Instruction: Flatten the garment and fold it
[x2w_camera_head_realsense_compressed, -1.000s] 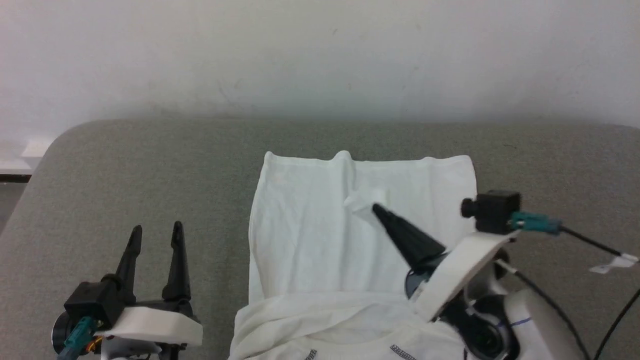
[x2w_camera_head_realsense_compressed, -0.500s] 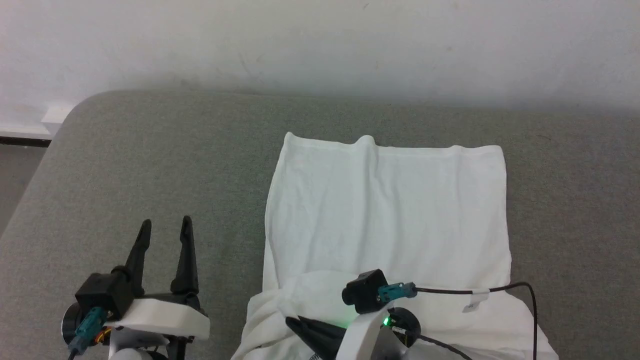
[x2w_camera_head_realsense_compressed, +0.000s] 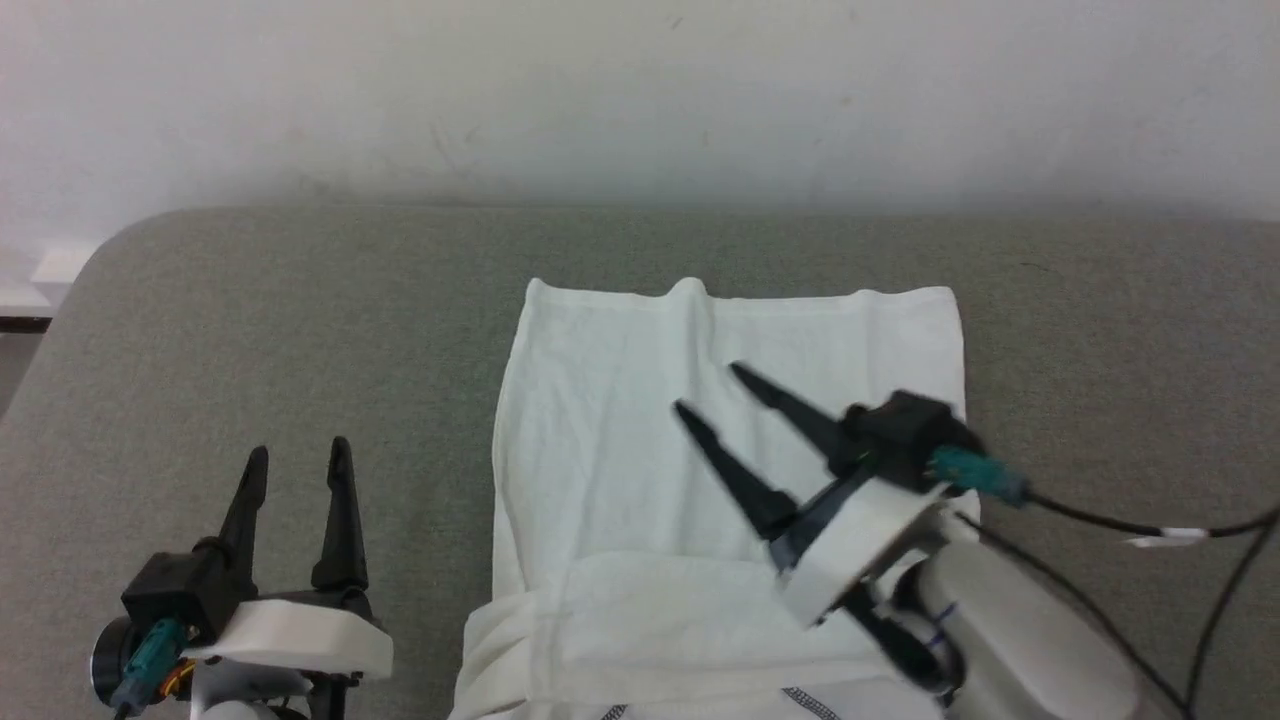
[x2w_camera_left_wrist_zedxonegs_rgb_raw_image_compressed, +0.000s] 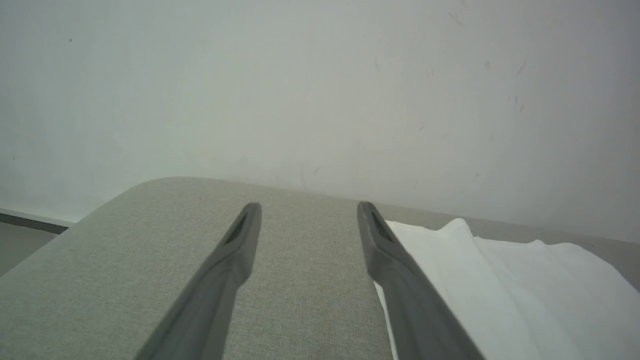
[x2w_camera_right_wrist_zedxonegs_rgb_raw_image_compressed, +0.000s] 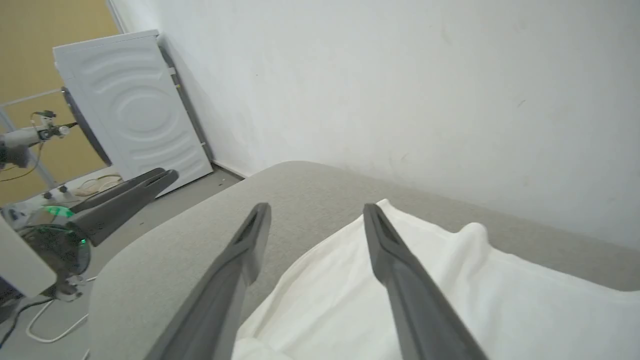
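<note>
Hovering over the garment (x2w_camera_head_realsense_compressed: 610, 450), my right hand (x2w_camera_head_realsense_compressed: 712, 390) spreads its fingers wide and grips nothing, likely so that the doubled band of cloth by the table's (x2w_camera_head_realsense_compressed: 250, 330) near edge lies undisturbed. My left hand (x2w_camera_head_realsense_compressed: 299, 452), equally wide and empty, waits off the cloth toward the near left corner. A washing machine (x2w_camera_right_wrist_zedxonegs_rgb_raw_image_compressed: 135, 110) stands beyond the table. A small bump (x2w_camera_head_realsense_compressed: 688, 290) on the far hem looks to need smoothing.

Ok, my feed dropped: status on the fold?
Left gripper open, beside garment. Right gripper open over it, empty. Garment spread on grey surface, near end bunched. Nothing blocking.
</note>
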